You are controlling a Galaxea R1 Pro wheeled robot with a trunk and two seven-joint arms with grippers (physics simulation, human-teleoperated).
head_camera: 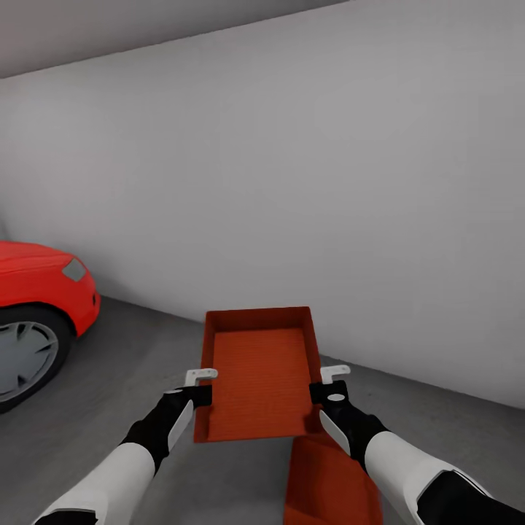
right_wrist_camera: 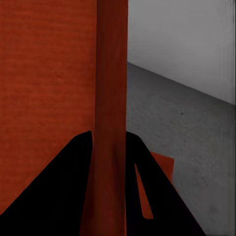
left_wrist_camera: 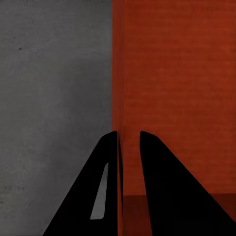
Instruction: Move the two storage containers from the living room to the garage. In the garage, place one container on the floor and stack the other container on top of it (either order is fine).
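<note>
I hold one orange-red storage container (head_camera: 259, 375) level in the air, both grippers clamped on its long side walls. My left gripper (head_camera: 203, 388) is shut on the left wall; the left wrist view has that thin wall (left_wrist_camera: 119, 73) between the two black fingers (left_wrist_camera: 105, 167). My right gripper (head_camera: 329, 385) is shut on the right wall (right_wrist_camera: 112, 73), which stands between its fingers (right_wrist_camera: 73, 167). The second storage container (head_camera: 332, 485) lies on the dark grey concrete floor (head_camera: 138, 372) below the held one and a little to its right, partly hidden by my right arm. Its corner (right_wrist_camera: 164, 164) peeks past a right finger.
This is the garage. A red car (head_camera: 40, 292) with a grey wheel stands at the left. A plain white wall (head_camera: 306, 182) runs close ahead, meeting the floor just beyond the held container. Bare concrete lies between the car and the containers.
</note>
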